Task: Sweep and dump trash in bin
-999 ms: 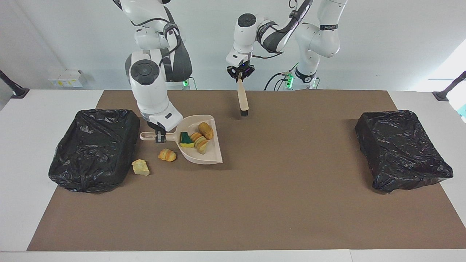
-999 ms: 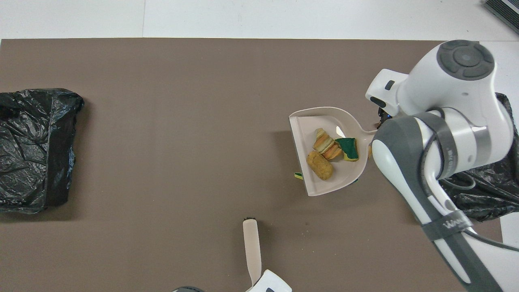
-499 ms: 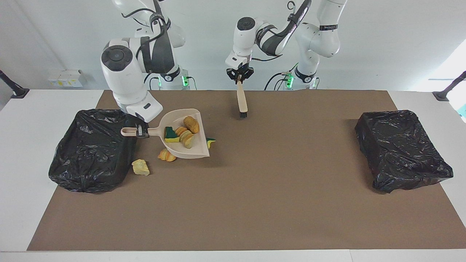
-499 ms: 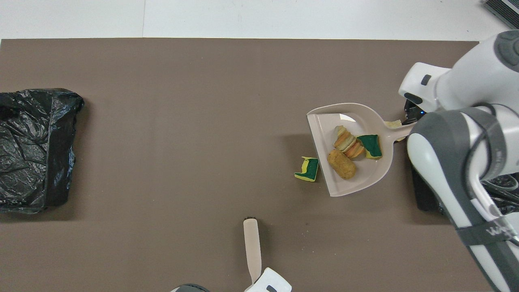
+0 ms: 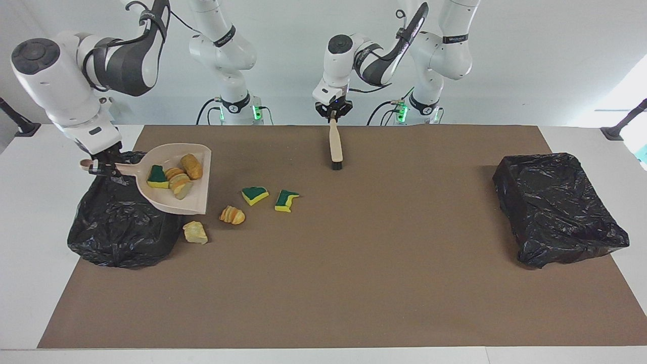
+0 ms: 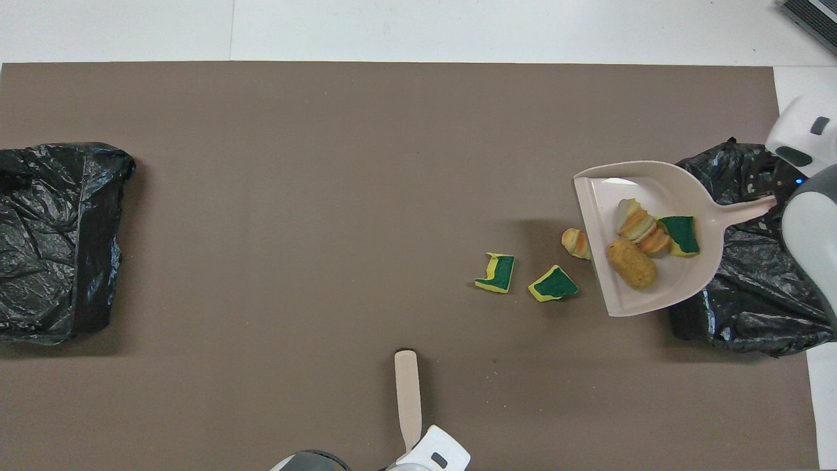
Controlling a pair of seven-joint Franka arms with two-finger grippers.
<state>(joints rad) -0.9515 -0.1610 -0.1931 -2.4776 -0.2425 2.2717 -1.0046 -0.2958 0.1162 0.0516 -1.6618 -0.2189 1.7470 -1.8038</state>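
Right hand (image 5: pixel 103 168) clamped on dustpan (image 5: pixel 174 188) handle, pan raised over black-bagged bin (image 5: pixel 119 230) at right arm's end of surface (image 5: pixel 354 283). Three trash scraps (image 5: pixel 174 178) in pan. Four more on mat: yellow chunk (image 5: pixel 195 232), orange lump (image 5: pixel 232 215), two green sponge pieces (image 5: pixel 255 194). Left hand (image 5: pixel 333 112) closed on brush (image 5: pixel 335 146) handle, bristles down. Second bin (image 5: pixel 558 207) at left arm's end.

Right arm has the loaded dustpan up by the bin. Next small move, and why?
Probably carry the dustpan fully over the bin, then tip it. The right gripper holds its handle over the bin, but the pan's mouth overhangs the mat, with three scraps inside.
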